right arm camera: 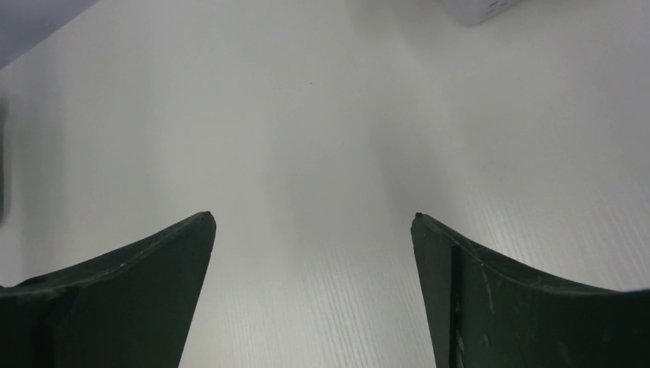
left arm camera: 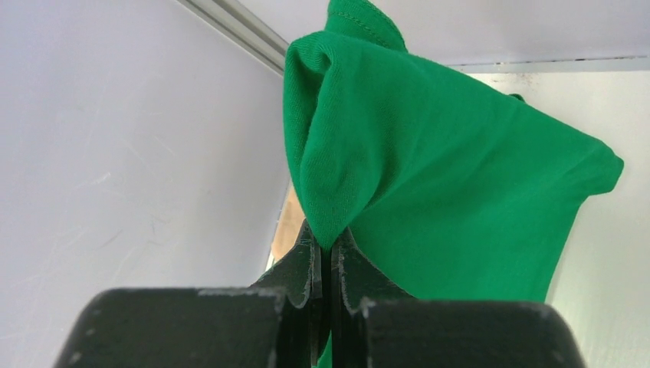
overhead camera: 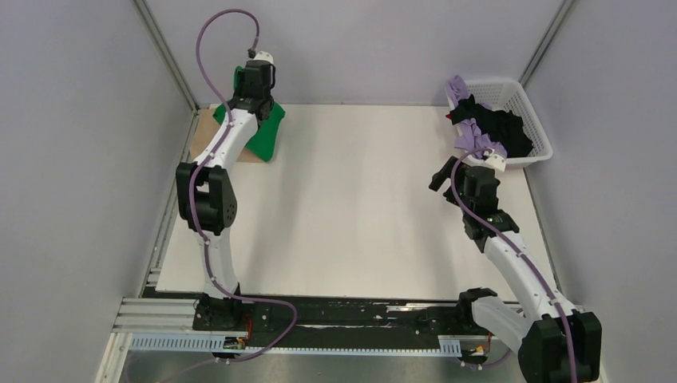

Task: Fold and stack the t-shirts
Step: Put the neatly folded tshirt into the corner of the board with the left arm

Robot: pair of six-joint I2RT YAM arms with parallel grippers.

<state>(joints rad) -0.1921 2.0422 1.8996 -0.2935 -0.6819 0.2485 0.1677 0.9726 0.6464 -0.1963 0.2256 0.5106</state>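
My left gripper (overhead camera: 254,102) is at the far left corner of the table, shut on a fold of the bright green t-shirt (overhead camera: 267,132), which hangs from it down to the table. In the left wrist view the green t-shirt (left arm camera: 444,184) is pinched between the closed fingers (left arm camera: 306,264). A flat tan sheet lies under the green one at the corner, mostly hidden. My right gripper (overhead camera: 441,174) is open and empty above bare table (right arm camera: 322,115) at the right. Lilac t-shirts (overhead camera: 459,89) and black t-shirts (overhead camera: 503,128) are piled in the basket.
The white lattice basket (overhead camera: 533,108) stands at the far right corner, just behind my right gripper. Grey walls close in the left, back and right sides. The table's white top (overhead camera: 351,207) lies between the arms.
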